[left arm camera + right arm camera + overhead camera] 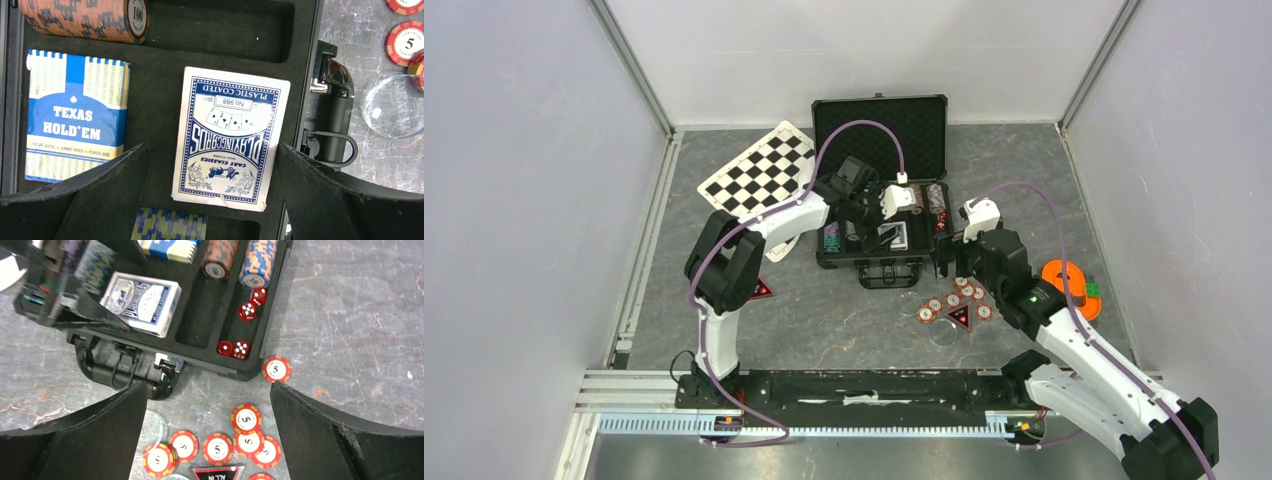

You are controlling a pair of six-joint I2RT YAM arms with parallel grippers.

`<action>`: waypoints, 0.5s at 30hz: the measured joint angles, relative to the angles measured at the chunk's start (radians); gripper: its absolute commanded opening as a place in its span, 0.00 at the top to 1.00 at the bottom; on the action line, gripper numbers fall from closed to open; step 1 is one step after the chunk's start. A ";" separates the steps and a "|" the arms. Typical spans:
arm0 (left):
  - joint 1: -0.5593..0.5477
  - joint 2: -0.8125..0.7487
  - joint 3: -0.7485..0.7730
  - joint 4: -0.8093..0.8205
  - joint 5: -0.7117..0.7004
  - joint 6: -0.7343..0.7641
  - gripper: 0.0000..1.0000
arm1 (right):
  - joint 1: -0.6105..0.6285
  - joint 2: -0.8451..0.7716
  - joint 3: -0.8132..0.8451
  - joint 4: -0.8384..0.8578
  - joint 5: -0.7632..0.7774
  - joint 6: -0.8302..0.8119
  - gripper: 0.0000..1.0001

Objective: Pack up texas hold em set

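Note:
The black case [924,125] lies open at the back of the table. My left gripper [886,218] hangs open and empty over its foam tray [160,70], straddling a blue-and-white card deck [230,135]. A Texas Hold'em deck box [75,125], an orange chip stack [85,17] and blue-yellow chips [170,225] lie in slots. My right gripper [946,258] is open and empty above several loose red "5" chips [217,447] on the table in front of the case. Red dice [235,347] sit in the right slot. One chip [276,369] lies by the case corner.
A checkered board [759,170] lies back left and an orange tape-like ring [1064,275] at the right. A black "ALL IN" triangle [217,472] and clear discs [395,107] lie among the chips. The case handle [120,372] juts forward. Another triangle [762,290] lies near the left arm.

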 measured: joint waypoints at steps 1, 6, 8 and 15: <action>0.000 0.000 0.000 -0.001 0.000 -0.001 0.00 | 0.000 0.010 0.000 -0.005 0.006 0.002 0.02; 0.002 -0.006 0.001 -0.002 0.000 -0.023 0.00 | -0.004 0.031 0.000 -0.015 0.037 0.014 0.12; 0.002 -0.029 -0.010 0.014 0.002 -0.055 0.00 | -0.009 0.050 0.000 -0.008 0.037 0.021 0.13; 0.002 -0.251 -0.210 0.221 -0.036 -0.345 0.01 | -0.015 0.217 0.045 0.013 -0.026 0.055 0.24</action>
